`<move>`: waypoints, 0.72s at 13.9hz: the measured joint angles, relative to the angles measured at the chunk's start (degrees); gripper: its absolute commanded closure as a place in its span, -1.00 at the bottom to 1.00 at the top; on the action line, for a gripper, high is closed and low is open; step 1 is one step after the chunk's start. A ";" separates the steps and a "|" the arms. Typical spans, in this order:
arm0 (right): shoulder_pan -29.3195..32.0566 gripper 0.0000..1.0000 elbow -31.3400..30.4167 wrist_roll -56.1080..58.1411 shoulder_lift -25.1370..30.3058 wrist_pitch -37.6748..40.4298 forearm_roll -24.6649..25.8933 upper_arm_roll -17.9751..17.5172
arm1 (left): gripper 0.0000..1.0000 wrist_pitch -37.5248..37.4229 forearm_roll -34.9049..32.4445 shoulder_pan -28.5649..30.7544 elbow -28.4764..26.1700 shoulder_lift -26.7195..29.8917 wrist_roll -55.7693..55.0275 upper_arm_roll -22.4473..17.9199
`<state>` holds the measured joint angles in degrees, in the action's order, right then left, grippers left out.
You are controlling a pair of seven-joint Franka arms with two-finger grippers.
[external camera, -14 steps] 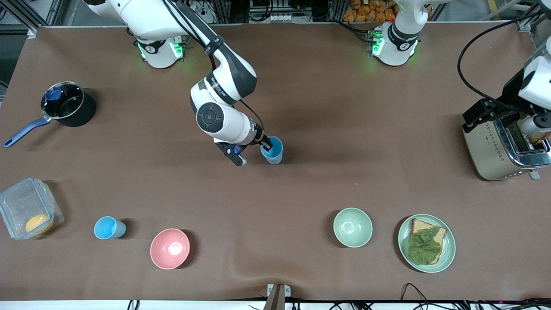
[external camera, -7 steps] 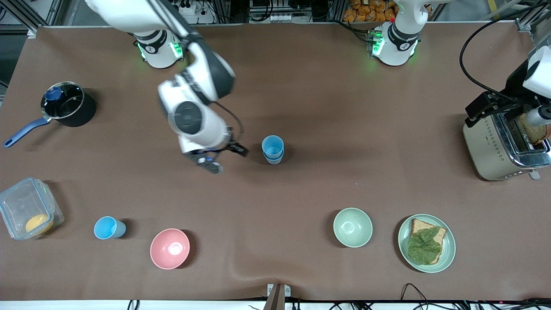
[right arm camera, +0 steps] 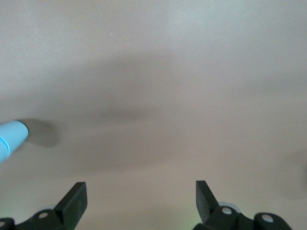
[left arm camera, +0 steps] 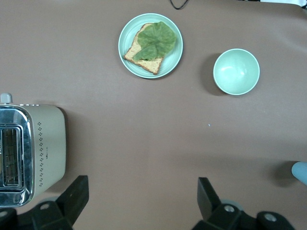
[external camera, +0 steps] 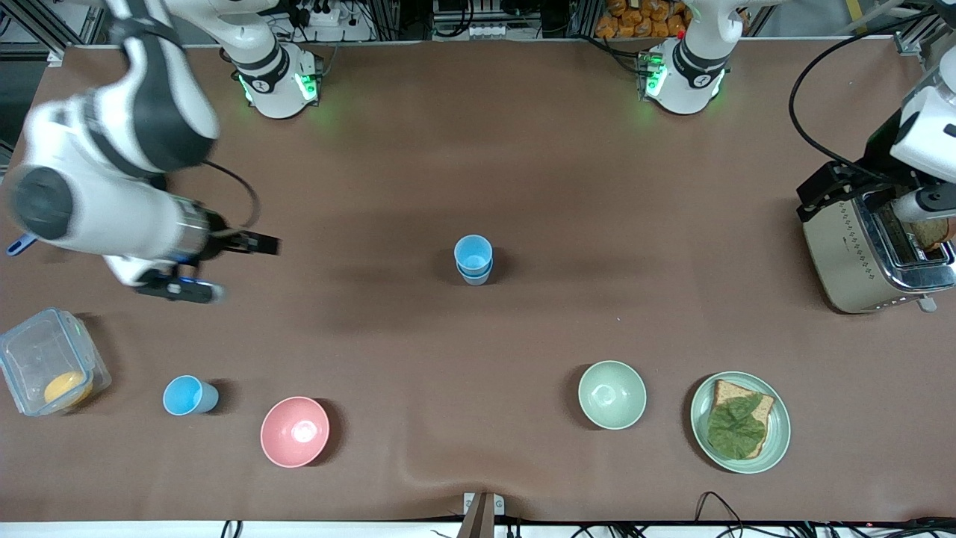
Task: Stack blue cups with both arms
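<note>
Two blue cups stand nested at the table's middle: a sky-blue cup (external camera: 473, 252) sits in a paler cup (external camera: 476, 277). The edge of this stack shows in the left wrist view (left arm camera: 301, 171). A third, sky-blue cup (external camera: 190, 395) stands alone near the front edge toward the right arm's end. My right gripper (external camera: 222, 267) is open and empty over bare table, well away from the stack. Its wrist view (right arm camera: 141, 189) shows one blue cup (right arm camera: 12, 136) at the edge; I cannot tell which. My left gripper (left arm camera: 142, 187) is open and empty, up by the toaster (external camera: 859, 254).
A pink bowl (external camera: 295, 431) stands beside the lone cup. A pale green bowl (external camera: 612, 394) and a plate (external camera: 777, 441) with toast and lettuce stand near the front edge. A clear container (external camera: 48, 370) stands at the right arm's end. The right arm hides most of the pot.
My right gripper let go of the sky-blue cup, left it nested in the paler cup, and swung away toward the right arm's end of the table. The left arm barely moved.
</note>
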<state>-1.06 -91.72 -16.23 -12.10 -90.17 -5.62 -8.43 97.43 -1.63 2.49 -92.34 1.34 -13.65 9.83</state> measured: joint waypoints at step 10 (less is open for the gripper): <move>4.45 -1.00 -0.06 15.24 13.81 3.05 8.52 -0.07 | -1.00 0.19 0.00 0.03 -0.01 -0.29 -0.08 0.51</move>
<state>3.38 -91.78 -0.98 1.70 -87.12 2.90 -8.49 97.62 -1.63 2.52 -92.35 1.05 -13.74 10.34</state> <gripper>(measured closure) 0.000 0.000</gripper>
